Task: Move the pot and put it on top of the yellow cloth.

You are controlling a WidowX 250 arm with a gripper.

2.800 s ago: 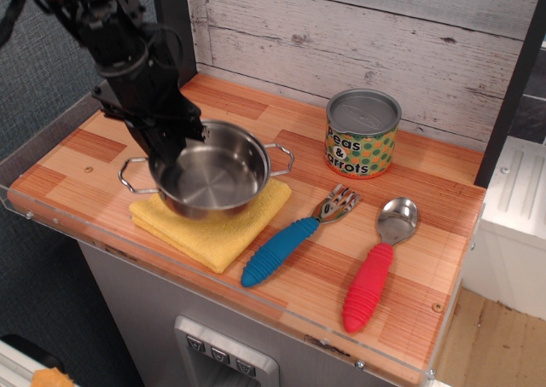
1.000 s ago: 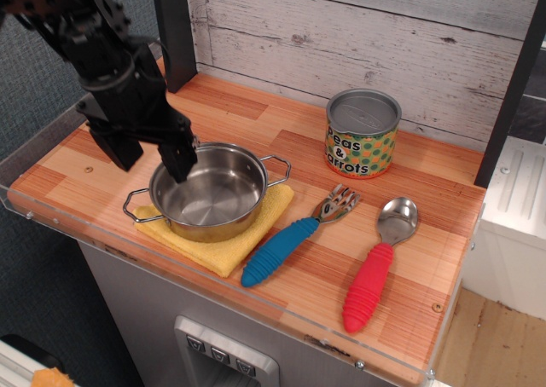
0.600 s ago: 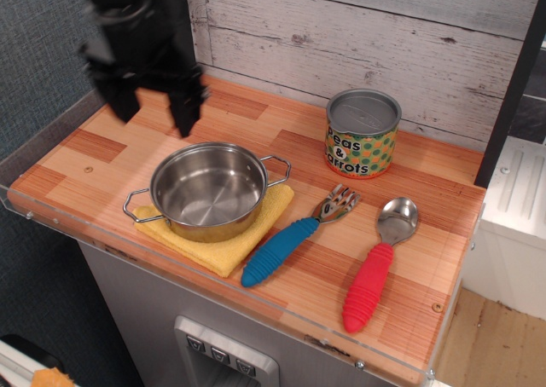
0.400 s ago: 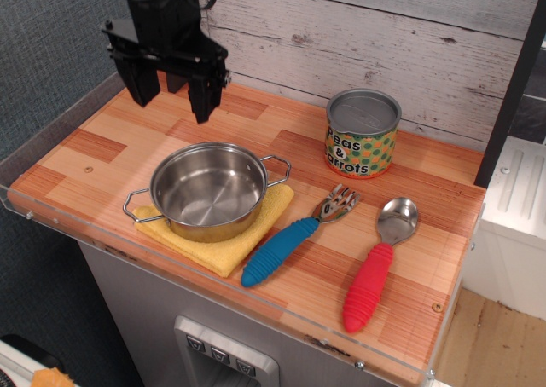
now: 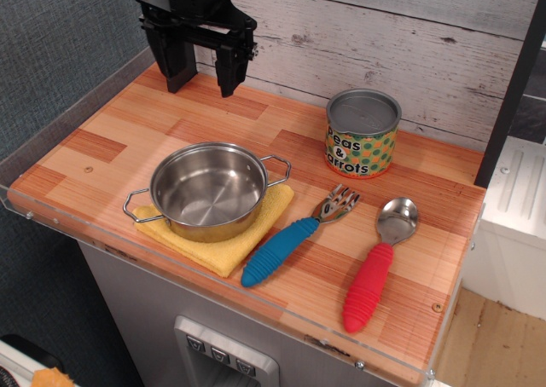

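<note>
- The small shiny stainless-steel pot with two thin wire loop handles sits upright and empty on the folded yellow cloth, near the front left of the striped wooden counter; I take the pot as my landmark.
- The cloth lies flat under the pot, its edges showing in front and to the pot's right.
- Behind the pot, well apart from it and raised above the counter's back edge, hangs the black gripper. Its two fingers are spread wide with nothing between them.
- Just right of the pot, a fork with a blue ribbed handle lies flat, its handle end close to the cloth's corner; whether they touch I cannot quite tell.
- Behind and to the right of the pot stands a round tin can with a green dotted "peas & carrots" label, upright.
- Farthest right of the pot lies a spoon with a red ribbed handle, bowl toward the back wall.
</note>
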